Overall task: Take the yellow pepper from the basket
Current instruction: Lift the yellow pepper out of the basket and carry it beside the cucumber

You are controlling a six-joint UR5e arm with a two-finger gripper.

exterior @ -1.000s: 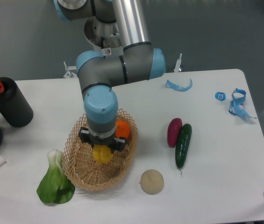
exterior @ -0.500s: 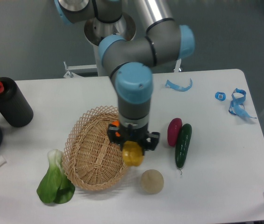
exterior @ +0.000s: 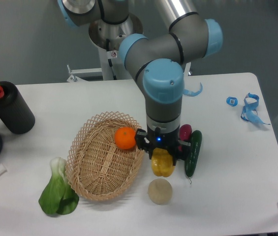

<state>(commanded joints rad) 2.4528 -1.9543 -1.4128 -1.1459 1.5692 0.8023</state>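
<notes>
Fingers (exterior: 162, 156) clamp the yellow pepper (exterior: 162, 163) beside the basket (exterior: 87, 169).

the yellow pepper (exterior: 162, 162) hangs in the gripper (exterior: 161, 158) outside the basket (exterior: 99, 167), just at the basket's three o'clock, with the orange (exterior: 125, 138) inside the basket, the ball (exterior: 159, 191) at the pepper's six and the cucumber (exterior: 193, 153) at its three.

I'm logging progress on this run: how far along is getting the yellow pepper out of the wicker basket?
Done: the glossy yellow bell pepper is out of the oval tan wicker basket, which holds only the round orange fruit. In hand: the gripper holds the pepper right of the basket, above the beige ball. Left: nothing visible.
</notes>
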